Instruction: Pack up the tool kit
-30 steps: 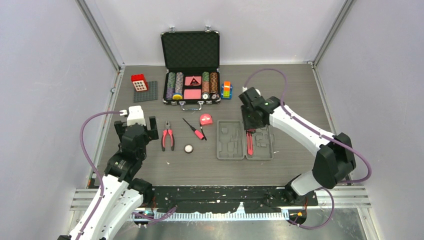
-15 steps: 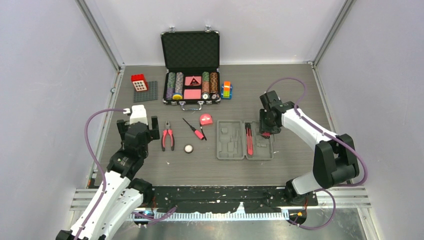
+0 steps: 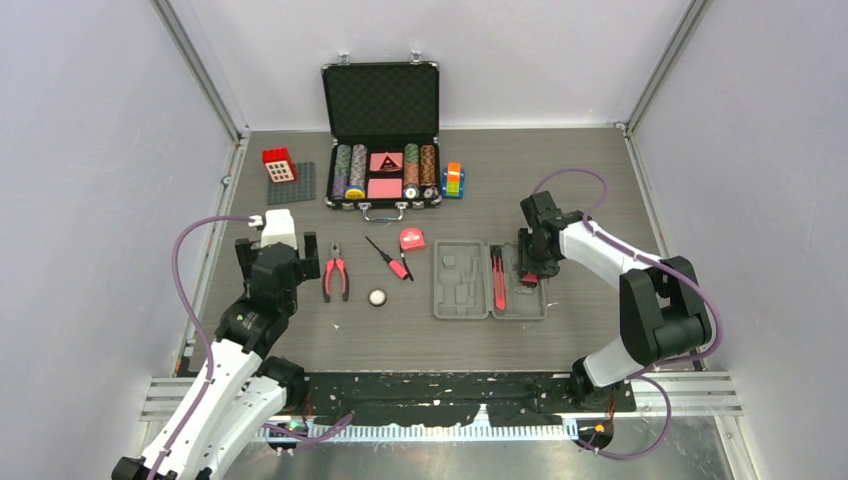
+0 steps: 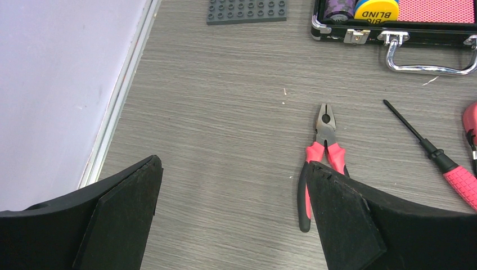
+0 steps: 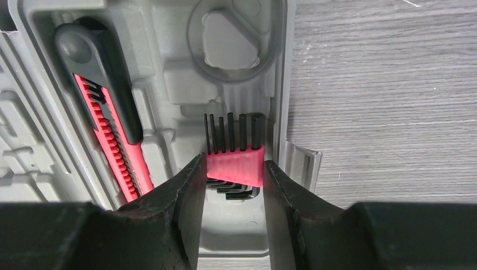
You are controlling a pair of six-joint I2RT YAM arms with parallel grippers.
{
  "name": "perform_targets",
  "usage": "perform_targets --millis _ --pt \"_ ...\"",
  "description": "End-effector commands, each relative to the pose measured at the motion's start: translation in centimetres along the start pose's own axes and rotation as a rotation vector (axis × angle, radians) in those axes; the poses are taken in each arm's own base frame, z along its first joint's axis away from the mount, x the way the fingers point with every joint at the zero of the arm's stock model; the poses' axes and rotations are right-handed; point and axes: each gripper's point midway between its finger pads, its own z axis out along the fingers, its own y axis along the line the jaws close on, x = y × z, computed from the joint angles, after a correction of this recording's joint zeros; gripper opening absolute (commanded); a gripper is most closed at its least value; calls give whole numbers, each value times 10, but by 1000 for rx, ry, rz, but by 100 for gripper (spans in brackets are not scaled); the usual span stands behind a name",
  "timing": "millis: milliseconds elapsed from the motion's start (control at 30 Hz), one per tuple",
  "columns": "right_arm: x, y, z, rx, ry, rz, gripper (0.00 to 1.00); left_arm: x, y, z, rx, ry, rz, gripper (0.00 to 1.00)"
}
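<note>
knife in case, pliers left of screwdriver

I read even, diffuse overhead light in all three views. The table is bright and uniformly lit, with soft, short shadows under the arms, and the walls carry a faint lilac cast. The top view is sharp to its edges. In the left wrist view, the fingers of the left gripper are dark, near-featureless shapes and the table grain is crisp. In the right wrist view, the fingers of the right gripper blur near the lens, the red hex-key holder is in focus, and the grey case shows a soft sheen.
</note>
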Motion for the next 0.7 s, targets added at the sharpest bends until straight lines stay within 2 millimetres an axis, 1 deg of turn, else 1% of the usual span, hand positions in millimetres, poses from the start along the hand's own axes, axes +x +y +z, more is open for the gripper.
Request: perform_targets --millis 0,300,467,567,633,667 --pt "-6 -2 -3 0 -36 -4 40 -11 -1 3 1 -41 -15 99" --pt "-12 -7 -4 31 -53 -4 55 -11 -3 3 9 -36 -11 99" --pt "-20 -2 -12 3 -80 -4 59 -13 -5 3 22 -38 -14 99" --pt "-26 2 -23 -17 -104 -4 60 -15 -14 1 68 -29 -28 99" --pt "-36 3 -34 -25 -137 -6 60 -18 -24 -2 120 -5 -65 99" --pt "-37 2 -39 -24 -146 -7 60 -18 -33 -5 167 18 -79 100"
